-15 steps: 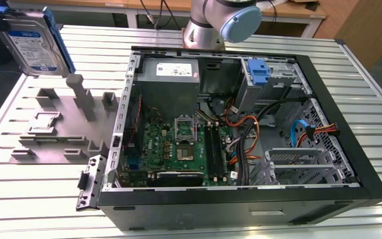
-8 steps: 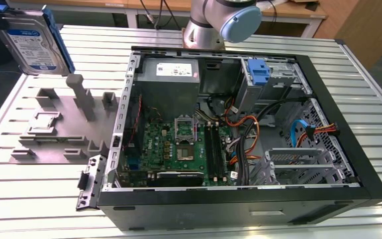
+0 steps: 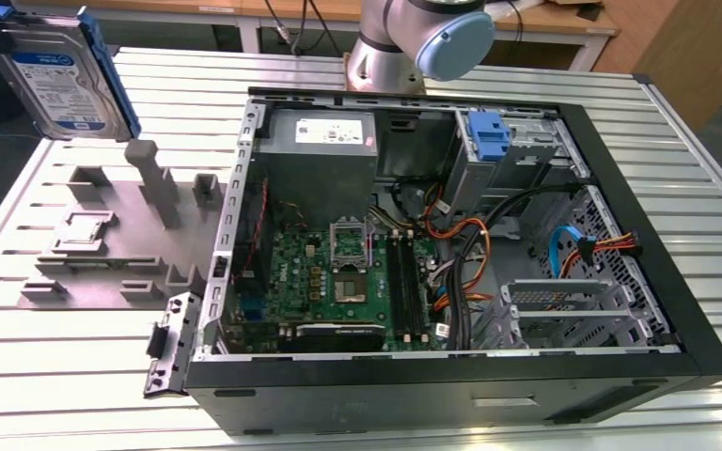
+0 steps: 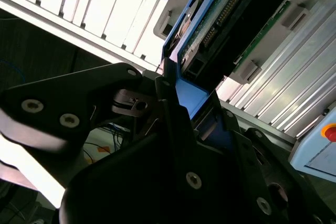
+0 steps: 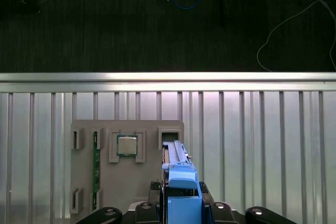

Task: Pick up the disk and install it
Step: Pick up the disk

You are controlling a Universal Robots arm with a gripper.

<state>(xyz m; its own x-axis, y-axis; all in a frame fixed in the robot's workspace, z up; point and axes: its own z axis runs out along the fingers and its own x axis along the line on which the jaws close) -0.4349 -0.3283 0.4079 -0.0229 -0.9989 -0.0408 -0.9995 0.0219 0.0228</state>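
Black bolted tool (image 4: pixel 167 90) links sit closest in both wrist views, clenched on a blue side rail of the flat rectangular silver disk (image 4: pixel 231 9). Much of the grasp is hidden behind those links, and the first wrist view shows the tool (image 5: pixel 181 211) cut off at the frame edge, with little of the disk (image 5: pixel 181 192) beyond its blue rail end.

In the exterior view the one disk (image 3: pixel 60 75) hangs upright above the ribbed aluminium counter (image 3: pixel 72 376). It is at the exterior view's left, well apart from the single open black computer case (image 3: pixel 662 310). Its upper end is cropped. Its blue-and-white label faces that camera. The second wrist view shows its other face, a green circuit board.

One grey holder plate (image 5: pixel 152 182) lies on the counter, carrying one square processor chip (image 5: pixel 126 145) and one green memory stick (image 5: pixel 95 169).
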